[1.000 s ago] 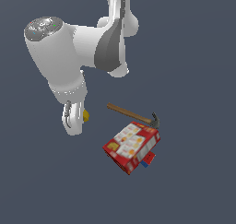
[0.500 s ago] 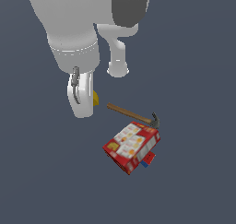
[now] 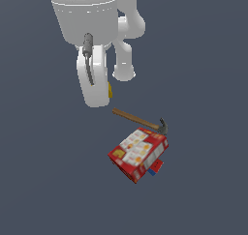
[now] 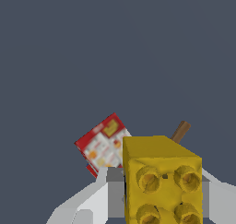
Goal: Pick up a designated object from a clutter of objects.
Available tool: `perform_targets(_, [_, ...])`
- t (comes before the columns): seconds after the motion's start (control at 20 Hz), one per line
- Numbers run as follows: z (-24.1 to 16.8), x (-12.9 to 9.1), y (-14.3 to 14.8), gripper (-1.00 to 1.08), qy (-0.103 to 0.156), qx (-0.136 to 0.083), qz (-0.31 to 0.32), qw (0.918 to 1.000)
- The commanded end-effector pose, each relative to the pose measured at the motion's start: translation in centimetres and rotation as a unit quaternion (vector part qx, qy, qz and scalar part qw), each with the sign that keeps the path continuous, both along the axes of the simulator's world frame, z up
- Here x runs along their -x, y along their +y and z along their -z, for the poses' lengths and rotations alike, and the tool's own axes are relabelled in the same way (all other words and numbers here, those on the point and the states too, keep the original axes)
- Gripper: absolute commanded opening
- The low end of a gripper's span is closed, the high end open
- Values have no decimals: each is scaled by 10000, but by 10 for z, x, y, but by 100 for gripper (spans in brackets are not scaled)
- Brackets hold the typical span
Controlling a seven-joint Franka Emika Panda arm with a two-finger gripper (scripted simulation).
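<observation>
Facing the wrist camera studs-first, yellow block [image 4: 161,181], seemingly gripped.

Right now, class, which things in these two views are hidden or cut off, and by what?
- Yellow block: exterior view shows a sliver; the arm covers it.
- Gripper: wrist view, behind the block and cut by the frame edge.
- Hammer: wrist view, only the handle end shows.
- Blue-red piece: mostly under the red box.

- The exterior view looks down from above and some way off — the arm [image 3: 97,45] looms near the lens, the grey surface [image 3: 203,74] beyond.
- The wrist view sits close behind the pincer [image 4: 161,191], facing the surface.
- Both views share the red box [image 3: 138,154] and the hammer [image 3: 140,120] — its handle only at the wrist.
</observation>
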State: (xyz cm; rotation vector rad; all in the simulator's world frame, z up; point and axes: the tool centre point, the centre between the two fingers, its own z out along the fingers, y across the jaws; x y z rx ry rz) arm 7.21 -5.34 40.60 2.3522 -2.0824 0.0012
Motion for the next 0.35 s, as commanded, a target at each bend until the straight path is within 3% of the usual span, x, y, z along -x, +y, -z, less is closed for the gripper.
perform_targets(0.0, [-8,-1,4,-100,3,-1,2,10000])
perform_targets(0.3, [-12,-3,6,-100,3,-2,0,10000])
